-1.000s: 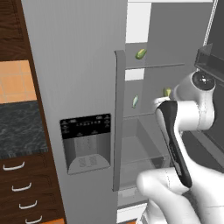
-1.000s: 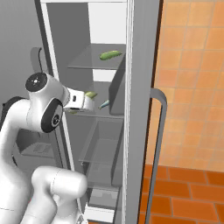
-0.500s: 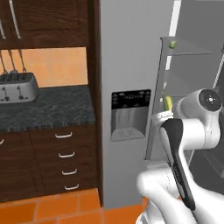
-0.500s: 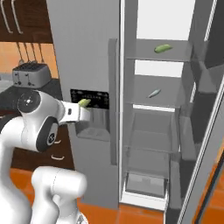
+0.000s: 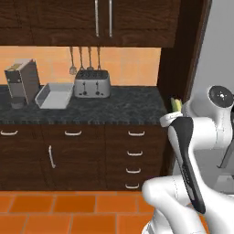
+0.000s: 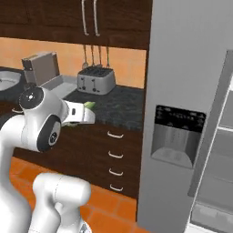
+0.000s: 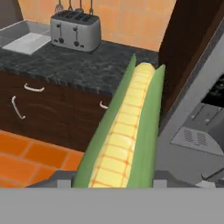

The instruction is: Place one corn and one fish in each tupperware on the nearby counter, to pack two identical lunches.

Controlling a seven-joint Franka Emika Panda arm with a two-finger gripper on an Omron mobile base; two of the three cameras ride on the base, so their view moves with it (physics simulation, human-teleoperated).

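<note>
A corn [image 7: 127, 131] is held in the tool [image 7: 113, 181], the jaws part-closed on its lower end; its husk tip is seen poking past the hand in the left base view [image 5: 175, 104] and the right base view [image 6: 89, 105]. In the hand view the cob's long axis is laid along the tool's own line of sight, running from 6 o'clock up toward 12 o'clock, the tip aimed at the tabletop [image 7: 83, 65].

The rectangular tupperware [image 5: 54, 95] is set on the tabletop [image 5: 123, 107] between the coffee machine [image 5: 22, 82] and the toaster [image 5: 92, 83]. From the tool it lies well apart, toward 10 o'clock in the hand view [image 7: 27, 43], beyond the toaster [image 7: 75, 30]. The fridge [image 6: 186, 104] is close by on the other side, at 3 o'clock.

The carry is judged to be under way, with no corn yet placed in this tupperware. The coming move is judged to turn on swinging the cob toward 10 o'clock, past the toaster, before lowering.
</note>
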